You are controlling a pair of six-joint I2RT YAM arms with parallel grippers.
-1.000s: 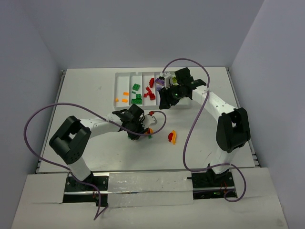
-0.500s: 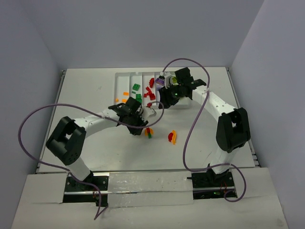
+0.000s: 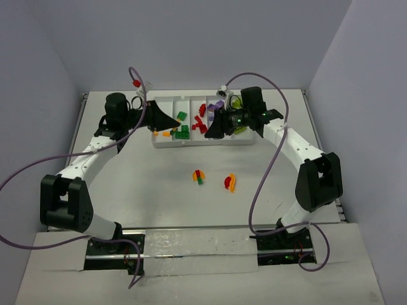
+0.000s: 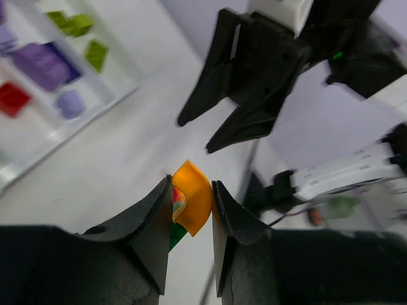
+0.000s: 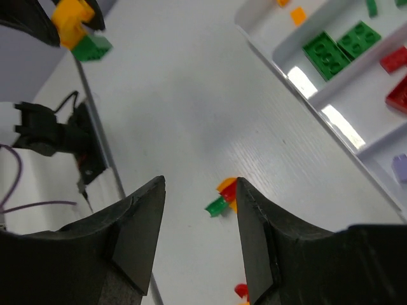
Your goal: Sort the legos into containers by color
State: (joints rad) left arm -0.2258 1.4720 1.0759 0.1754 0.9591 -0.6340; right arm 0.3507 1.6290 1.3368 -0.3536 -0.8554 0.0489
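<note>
My left gripper (image 3: 172,121) hovers over the left end of the white tray (image 3: 247,141), shut on an orange curved lego (image 4: 194,197) with a green piece stuck under it. That lego also shows in the right wrist view (image 5: 71,14). My right gripper (image 3: 212,130) is open and empty above the tray's front wall, near the middle. The compartments hold orange (image 3: 166,134), green (image 3: 182,131), red (image 3: 200,125), purple (image 3: 216,106) and lime (image 3: 236,103) legos. Two small lego clusters lie on the table: orange, red and green (image 3: 199,176), and red and orange (image 3: 229,183).
Purple cables loop from both arms over the table's left side and right side. The raised table edges (image 3: 82,127) and grey walls close in the workspace. The arm bases stand at the near edge.
My left arm has swung from the middle of the table up to the tray's left end, carrying the orange lego. My right gripper has shifted slightly over the tray's front.
</note>
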